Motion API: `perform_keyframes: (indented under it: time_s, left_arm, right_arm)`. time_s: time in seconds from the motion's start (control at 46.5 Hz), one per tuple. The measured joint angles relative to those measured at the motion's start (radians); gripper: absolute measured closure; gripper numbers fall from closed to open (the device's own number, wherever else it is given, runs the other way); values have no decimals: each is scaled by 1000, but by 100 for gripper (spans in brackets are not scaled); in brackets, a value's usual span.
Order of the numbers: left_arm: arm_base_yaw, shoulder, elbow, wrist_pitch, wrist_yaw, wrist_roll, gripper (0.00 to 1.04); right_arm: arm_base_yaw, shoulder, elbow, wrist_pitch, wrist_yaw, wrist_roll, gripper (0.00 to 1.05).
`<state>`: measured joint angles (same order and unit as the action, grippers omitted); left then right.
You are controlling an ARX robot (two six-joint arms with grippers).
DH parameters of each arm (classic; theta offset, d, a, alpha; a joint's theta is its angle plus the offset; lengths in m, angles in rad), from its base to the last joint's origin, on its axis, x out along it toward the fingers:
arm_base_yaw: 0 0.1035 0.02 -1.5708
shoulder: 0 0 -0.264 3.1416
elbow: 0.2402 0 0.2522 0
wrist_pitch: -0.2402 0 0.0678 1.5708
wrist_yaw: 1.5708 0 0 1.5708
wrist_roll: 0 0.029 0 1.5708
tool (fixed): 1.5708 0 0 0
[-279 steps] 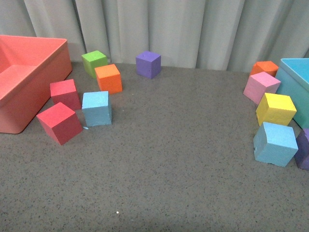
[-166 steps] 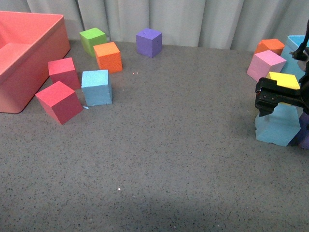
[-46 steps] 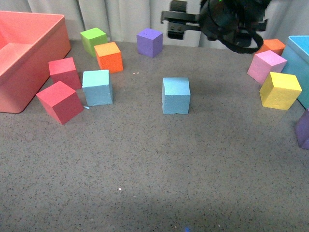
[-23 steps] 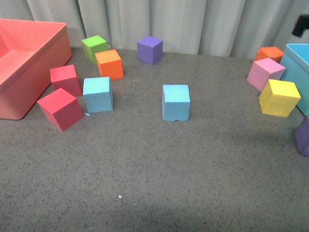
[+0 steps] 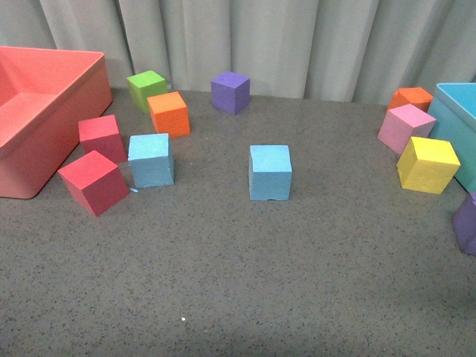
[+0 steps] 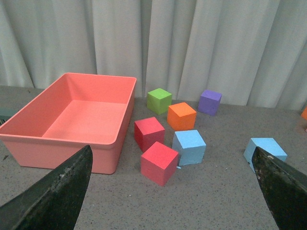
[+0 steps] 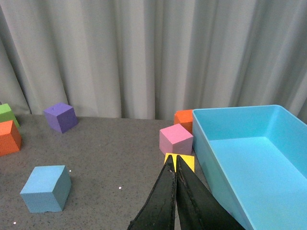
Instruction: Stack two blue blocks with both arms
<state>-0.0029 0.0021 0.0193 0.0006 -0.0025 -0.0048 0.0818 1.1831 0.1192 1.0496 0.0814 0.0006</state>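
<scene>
Left hand (image 6: 171, 153) is wide open, fingers (image 6: 53, 196) spread far apart, holding nothing. Right hand (image 7: 173, 160) is pinched together with the tips touching, also empty. One blue block (image 5: 270, 172) sits alone mid-tabletop (image 5: 238, 290). The other blue block (image 5: 151, 160) is off to the left, just beside two red cubes (image 5: 94, 182) and well apart from the first. Tabletop's grey and speckled, with a pale pleated curtain (image 5: 312, 44) behind it. Cubes look like matte foam with slightly soft edges. Coral bin (image 5: 74, 104) on the left, turquoise bin (image 5: 450, 126) on the right, both smooth plastic.
</scene>
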Motion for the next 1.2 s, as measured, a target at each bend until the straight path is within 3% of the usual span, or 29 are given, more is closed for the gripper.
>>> perform_keyframes:
  time_s: [0.258, 1.204]
  left_arm:
    - [0, 0, 0, 0, 0, 0, 7]
    - [0, 0, 0, 0, 0, 0, 7]
  right_arm:
    - [-77, -163, -54, -112, -72, 0, 104]
    - [-79, -817, -116, -682, -80, 0, 104]
